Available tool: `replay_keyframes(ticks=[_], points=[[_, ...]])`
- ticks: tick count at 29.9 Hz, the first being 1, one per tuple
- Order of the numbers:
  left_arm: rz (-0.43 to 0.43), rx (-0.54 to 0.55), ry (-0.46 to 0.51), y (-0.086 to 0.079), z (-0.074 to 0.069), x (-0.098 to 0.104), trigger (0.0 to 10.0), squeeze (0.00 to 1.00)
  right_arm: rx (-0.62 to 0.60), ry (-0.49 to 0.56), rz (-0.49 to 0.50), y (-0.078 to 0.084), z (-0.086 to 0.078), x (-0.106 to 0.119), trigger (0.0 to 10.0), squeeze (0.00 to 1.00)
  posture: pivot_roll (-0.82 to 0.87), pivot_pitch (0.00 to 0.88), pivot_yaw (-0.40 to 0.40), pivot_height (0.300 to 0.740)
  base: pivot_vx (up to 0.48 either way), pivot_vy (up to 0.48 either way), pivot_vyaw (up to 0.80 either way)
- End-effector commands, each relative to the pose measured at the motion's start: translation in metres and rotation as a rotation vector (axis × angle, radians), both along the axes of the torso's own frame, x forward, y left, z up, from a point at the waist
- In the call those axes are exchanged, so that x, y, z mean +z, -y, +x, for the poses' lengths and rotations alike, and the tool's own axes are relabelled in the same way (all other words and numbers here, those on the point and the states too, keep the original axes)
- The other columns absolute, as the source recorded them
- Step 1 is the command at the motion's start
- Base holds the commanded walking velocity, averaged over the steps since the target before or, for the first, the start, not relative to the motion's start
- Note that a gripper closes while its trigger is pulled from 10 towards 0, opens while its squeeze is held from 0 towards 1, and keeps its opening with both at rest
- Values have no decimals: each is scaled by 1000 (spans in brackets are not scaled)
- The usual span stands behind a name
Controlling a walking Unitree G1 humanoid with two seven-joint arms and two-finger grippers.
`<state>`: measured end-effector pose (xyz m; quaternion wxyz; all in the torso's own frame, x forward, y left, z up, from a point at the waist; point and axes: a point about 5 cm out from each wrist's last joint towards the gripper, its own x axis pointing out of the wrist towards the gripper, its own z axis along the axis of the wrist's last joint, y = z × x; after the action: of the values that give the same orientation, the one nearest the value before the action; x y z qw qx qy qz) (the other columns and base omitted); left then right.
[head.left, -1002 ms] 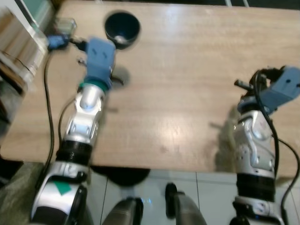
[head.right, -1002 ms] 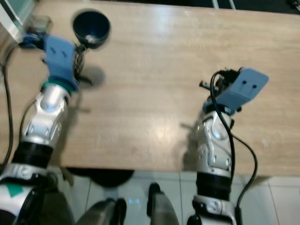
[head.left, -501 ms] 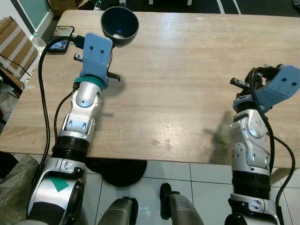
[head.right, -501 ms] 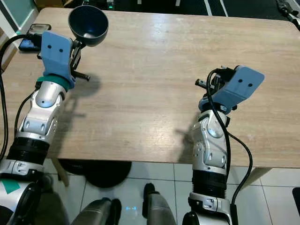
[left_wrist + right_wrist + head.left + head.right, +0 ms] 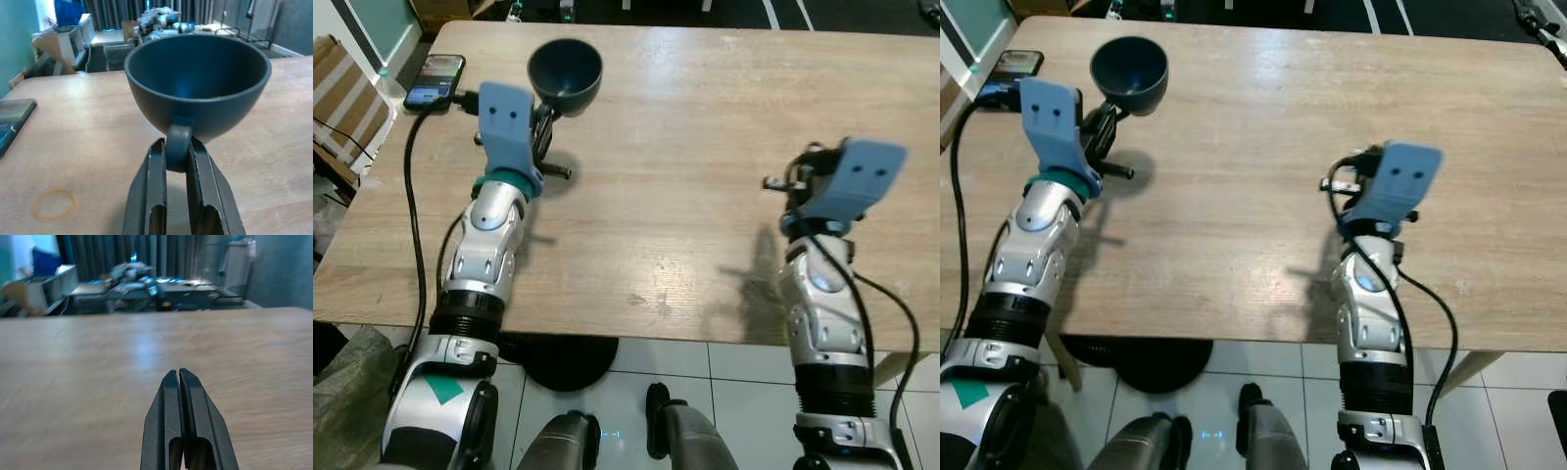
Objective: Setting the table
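Observation:
A dark blue cup [image 5: 565,75] is at the far left of the wooden table [image 5: 695,196]. My left gripper [image 5: 177,157] is shut on its handle and holds it upright, mouth up, well above the wood. The empty bowl of the cup [image 5: 198,83] shows in the left wrist view. Over the table's right side my right gripper [image 5: 179,378] is shut with nothing in it, its fingers pointing across bare wood toward the far edge.
A phone [image 5: 435,81] lies at the table's far left corner, just left of the cup. A thin ring [image 5: 53,203] lies on the wood near the left gripper. A cardboard box [image 5: 347,108] stands beside the table's left edge.
The right arm has swung inward, to the left. The left gripper has brought the cup slightly nearer to me and turned its wrist.

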<state>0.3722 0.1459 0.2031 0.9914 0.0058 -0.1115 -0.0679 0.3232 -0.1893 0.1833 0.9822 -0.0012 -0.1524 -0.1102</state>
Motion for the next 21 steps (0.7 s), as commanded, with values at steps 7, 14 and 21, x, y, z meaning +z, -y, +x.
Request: replay_keyframes(ticks=[7, 14, 21], points=[[-10, 95, -132, -15, -1, -36, 10000, 0, -10, -14, -5, 4, -1, -8, 10000, 0, 110, 138, 63, 740, 0, 0, 0], [4, 67, -202, -15, -6, -56, 10000, 514, -20, 8, 18, 6, 0, -4, 10000, 0, 116, 146, 62, 740, 0, 0, 0], [15, 49, -200, -14, -7, -56, 10000, 1000, -17, 21, 24, 4, 0, -2, 10000, 0, 118, 145, 62, 740, 0, 0, 0]])
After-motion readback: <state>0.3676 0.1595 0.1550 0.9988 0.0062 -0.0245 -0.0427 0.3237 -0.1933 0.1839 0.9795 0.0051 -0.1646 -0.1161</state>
